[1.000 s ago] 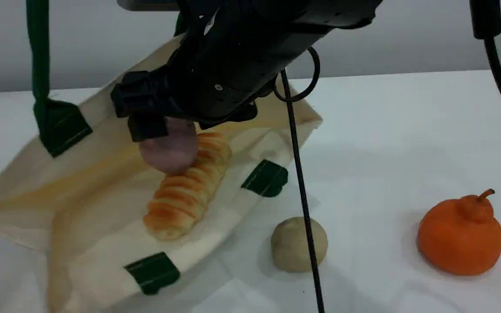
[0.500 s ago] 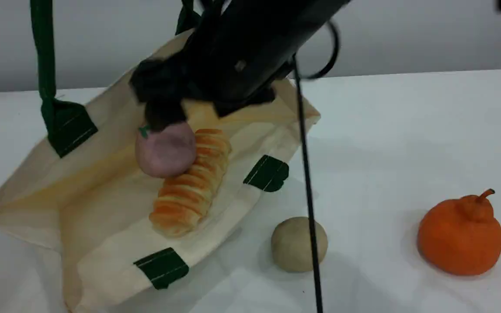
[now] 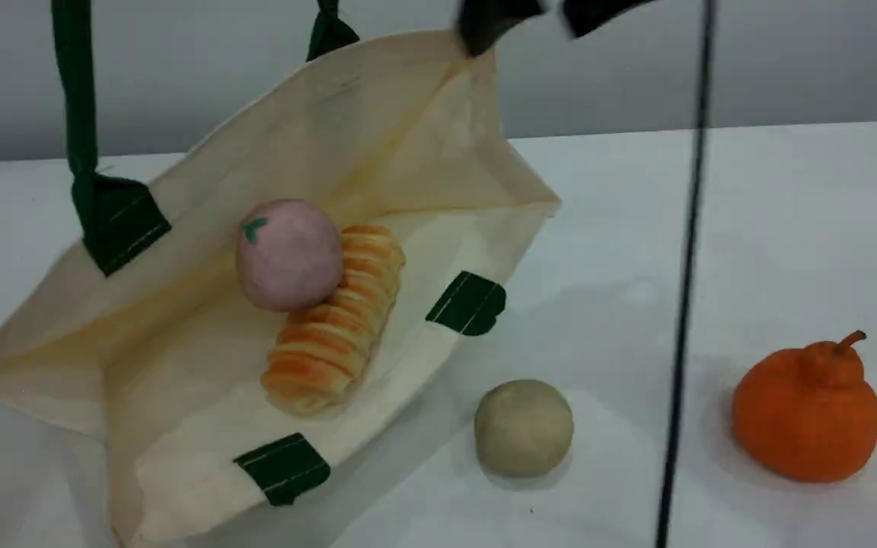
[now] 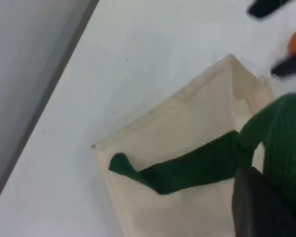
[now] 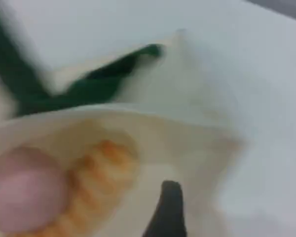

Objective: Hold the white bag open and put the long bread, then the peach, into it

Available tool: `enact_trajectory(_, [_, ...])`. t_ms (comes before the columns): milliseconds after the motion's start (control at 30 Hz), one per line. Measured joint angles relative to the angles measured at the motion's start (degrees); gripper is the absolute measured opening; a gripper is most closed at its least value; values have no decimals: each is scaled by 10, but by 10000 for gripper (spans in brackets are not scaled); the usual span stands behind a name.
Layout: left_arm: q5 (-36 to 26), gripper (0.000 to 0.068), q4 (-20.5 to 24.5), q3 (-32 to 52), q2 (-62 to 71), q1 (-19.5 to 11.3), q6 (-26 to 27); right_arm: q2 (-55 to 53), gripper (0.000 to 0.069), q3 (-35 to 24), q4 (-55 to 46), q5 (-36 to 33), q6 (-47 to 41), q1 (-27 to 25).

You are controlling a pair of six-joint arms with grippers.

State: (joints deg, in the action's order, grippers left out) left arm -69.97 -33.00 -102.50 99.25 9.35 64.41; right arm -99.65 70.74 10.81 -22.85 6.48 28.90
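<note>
The white bag (image 3: 377, 129) lies tipped with its mouth open toward the camera. Its green handle strap (image 3: 73, 91) is pulled taut, straight up out of the top of the scene view. The long bread (image 3: 332, 327) lies inside on the lower wall. Against the bread's far end rests the peach (image 3: 288, 255). In the left wrist view the strap (image 4: 197, 165) runs into my left gripper's dark fingertip (image 4: 261, 207), which is shut on it. High above the bag's right corner, my right gripper (image 3: 537, 15) is open and holds nothing. Its camera looks down at the peach (image 5: 24, 190) and bread (image 5: 96, 182).
A plain beige ball (image 3: 524, 428) sits on the white table just right of the bag's mouth. An orange fruit with a stem (image 3: 808, 415) stands at the far right. A black cable (image 3: 682, 304) hangs down between them.
My right gripper has let go of the peach and risen up and to the right, out of the bag. The peach now rests beside the bread. The bag has shifted slightly.
</note>
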Motion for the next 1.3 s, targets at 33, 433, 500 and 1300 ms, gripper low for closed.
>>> enact_trajectory(33, [0, 78, 0, 0, 0, 0, 0, 4, 604, 0, -8, -9, 0, -15])
enact_trajectory(433, [0, 78, -1, 0, 0, 0, 0, 25, 594, 1, -39, -38, -1, -186])
enact_trajectory(500, [0, 85, -1, 0, 0, 0, 0, 25, 594, 1, -40, -42, 0, -204])
enact_trajectory(1300, [30, 472, -43, 0, -57, -1, -126, 123, 592, 1, -75, -65, 0, -215])
